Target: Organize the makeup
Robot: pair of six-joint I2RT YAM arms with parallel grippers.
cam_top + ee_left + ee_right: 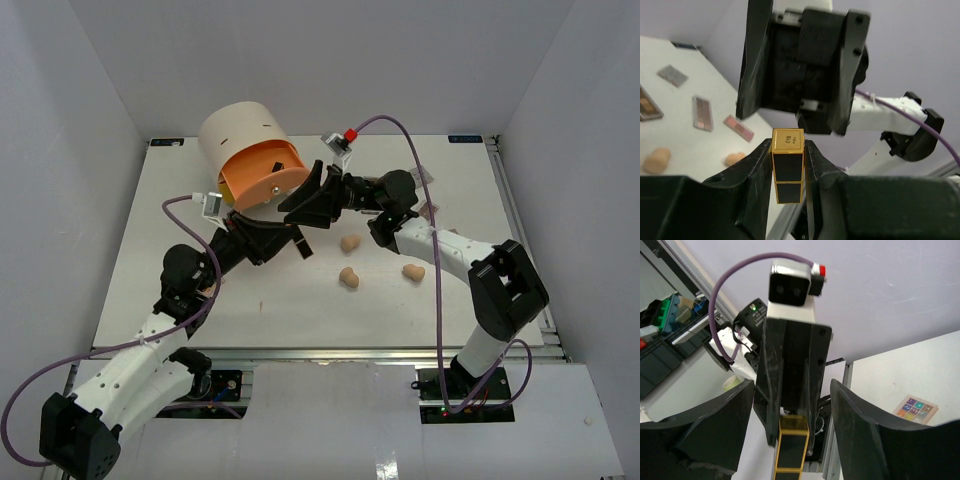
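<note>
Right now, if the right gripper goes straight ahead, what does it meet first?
The black-and-gold tube clamped in the left gripper, lined up between the open fingers of the right gripper; gap unclear.

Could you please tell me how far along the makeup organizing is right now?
Done: nothing clearly; the orange drawer is pulled out, a small black item inside. In hand: the left gripper clamps a black-and-gold lipstick, with the open right gripper facing it. Left: three sponges and the palettes lie loose on the table.
</note>
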